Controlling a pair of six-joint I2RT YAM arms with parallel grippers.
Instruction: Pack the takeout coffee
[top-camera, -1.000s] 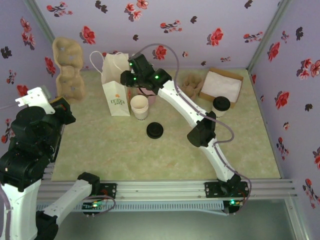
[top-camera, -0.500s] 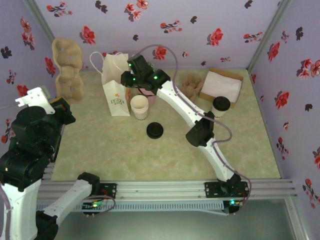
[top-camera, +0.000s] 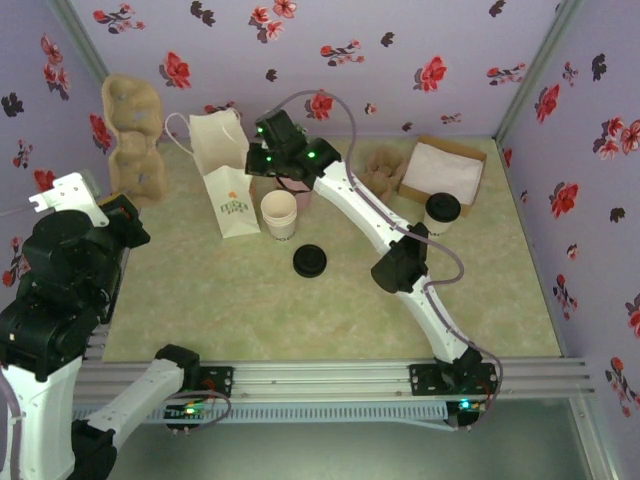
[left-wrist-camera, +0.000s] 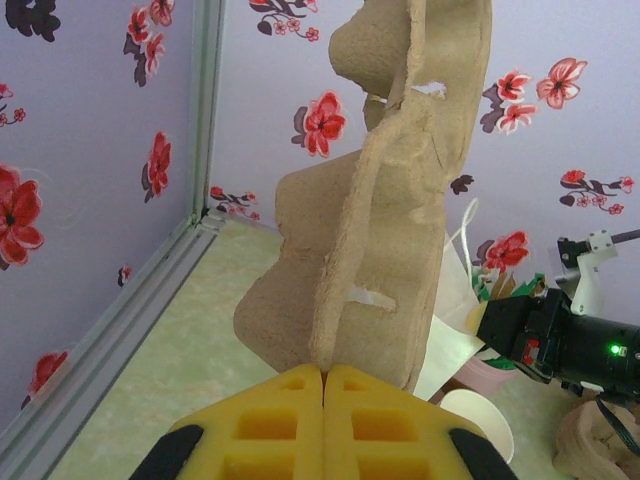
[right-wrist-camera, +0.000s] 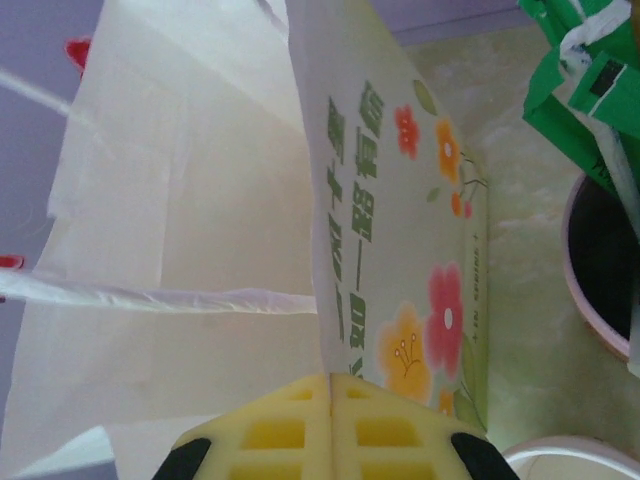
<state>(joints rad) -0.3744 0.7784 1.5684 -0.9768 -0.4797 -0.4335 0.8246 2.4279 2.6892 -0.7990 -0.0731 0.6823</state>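
Note:
The takeout coffee (top-camera: 441, 212), a cream cup with a dark lid, stands at the right in front of the cardboard box. My right gripper (right-wrist-camera: 330, 378) is shut on the top edge of one wall of the white flowered paper bag (right-wrist-camera: 400, 200); from above the bag (top-camera: 224, 176) leans to the left, mouth open. My left gripper (left-wrist-camera: 325, 372) is shut on the edge of a brown pulp carrier (left-wrist-camera: 390, 200), held upright near the far-left wall; in the top view the carrier (top-camera: 130, 130) stands left of the bag.
A cream open cup (top-camera: 279, 214) and a pink cup of green sachets (right-wrist-camera: 600, 260) stand just right of the bag. A black lid (top-camera: 309, 261) lies mid-table. Another pulp carrier (top-camera: 380, 170) and a cardboard box (top-camera: 470, 152) sit far right.
The right jaws have closed on the bag's edge and pulled its top to the left, so the bag now leans. The left arm's carrier has barely moved.

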